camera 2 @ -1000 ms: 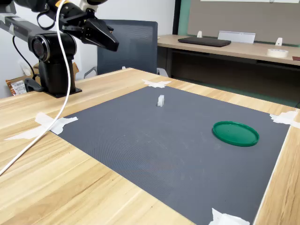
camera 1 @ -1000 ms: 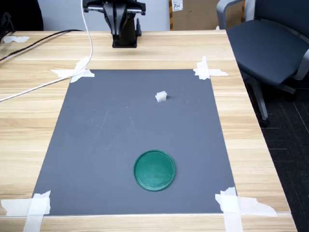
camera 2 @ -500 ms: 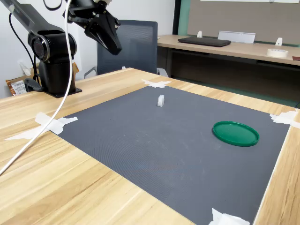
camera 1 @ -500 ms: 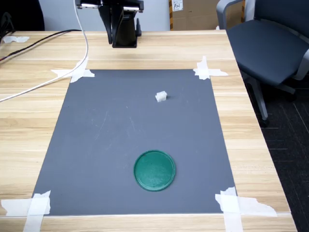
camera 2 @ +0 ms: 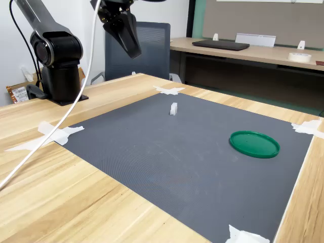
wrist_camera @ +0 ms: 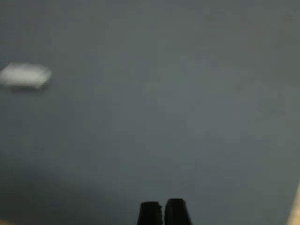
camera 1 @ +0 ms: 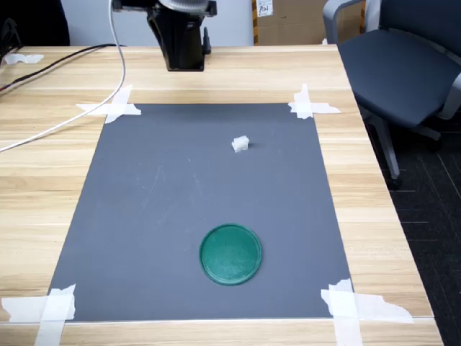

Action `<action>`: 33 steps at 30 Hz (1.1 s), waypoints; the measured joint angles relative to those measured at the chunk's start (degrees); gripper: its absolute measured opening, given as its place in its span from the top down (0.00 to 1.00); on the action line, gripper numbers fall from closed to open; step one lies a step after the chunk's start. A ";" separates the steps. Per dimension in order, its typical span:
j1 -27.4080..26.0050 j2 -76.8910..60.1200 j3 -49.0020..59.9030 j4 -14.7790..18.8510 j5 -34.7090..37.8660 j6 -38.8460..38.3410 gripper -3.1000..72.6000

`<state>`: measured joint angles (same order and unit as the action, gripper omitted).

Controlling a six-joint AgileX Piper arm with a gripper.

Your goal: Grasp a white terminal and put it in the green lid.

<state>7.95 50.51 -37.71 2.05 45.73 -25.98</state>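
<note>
The white terminal [camera 1: 240,144] is a tiny stepped block standing on the grey mat [camera 1: 144,216], toward the mat's far side in the first exterior view. It also shows in the second exterior view [camera 2: 173,109] and, blurred, in the wrist view [wrist_camera: 26,75]. The green lid [camera 1: 230,254] lies flat near the mat's near edge, apart from the terminal, and is seen again in the second exterior view [camera 2: 254,144]. My gripper [camera 2: 135,52] hangs high above the mat's far edge, pointing down, well away from both. Its black fingertips [wrist_camera: 151,213] nearly touch, with nothing between them.
White tape strips [camera 1: 310,103] hold the mat's corners to the wooden table [camera 1: 360,187]. The arm's black base [camera 1: 186,56] stands at the far edge, and a white cable [camera 1: 65,124] trails from it across the table. An office chair [camera 1: 403,65] stands beside the table.
The gripper has moved only a little, but it has tipped from pointing sideways to pointing slantwise down. The terminal and lid have not moved.
</note>
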 joint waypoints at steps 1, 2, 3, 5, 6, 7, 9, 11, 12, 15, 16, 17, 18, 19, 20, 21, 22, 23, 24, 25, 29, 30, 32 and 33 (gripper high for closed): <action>0.00 1.12 -0.93 2.46 2.23 -2.87 1.00; 0.00 2.22 -1.81 4.74 4.31 -5.50 1.00; 0.00 3.26 -2.62 6.60 6.19 -7.89 0.99; 0.00 4.99 -4.08 8.75 9.07 -11.85 0.96; 0.00 5.66 -4.70 9.08 9.96 -13.16 0.93; 0.00 6.20 -5.24 9.08 10.53 -14.14 0.90; 0.00 7.06 -6.16 9.00 10.83 -15.34 0.81; 0.00 7.79 -6.98 8.79 10.77 -15.84 0.69; 0.00 8.20 -7.19 8.65 10.54 -15.98 0.62; 0.00 9.26 -7.55 7.92 9.98 -16.15 0.40; 0.00 9.58 -7.62 7.45 9.57 -16.23 0.33; 0.00 9.90 -7.62 6.85 9.22 -16.28 0.27; 0.00 10.10 -7.62 6.25 8.88 -16.40 0.22; 0.00 10.20 -7.82 5.64 8.54 -16.68 0.18; 0.00 10.38 -8.15 5.19 8.29 -16.79 0.13; 0.00 10.43 -8.53 4.93 8.14 -16.83 0.10; 0.00 10.52 -8.93 4.94 8.22 -16.99 0.08; 0.00 10.73 -9.23 4.92 8.37 -17.44 0.07; 0.00 11.04 -9.39 4.97 8.60 -18.19 0.06; 0.00 11.55 -9.44 5.15 8.62 -19.41 0.06; 0.00 14.73 -9.44 5.59 9.64 -25.35 0.06; 0.00 15.80 -9.58 5.59 10.03 -26.66 0.06; 0.05 18.19 -10.19 5.59 10.76 -28.70 0.06; 0.37 19.28 -10.54 5.41 10.97 -29.24 0.06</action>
<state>8.32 69.79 -48.25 7.46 56.70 -55.22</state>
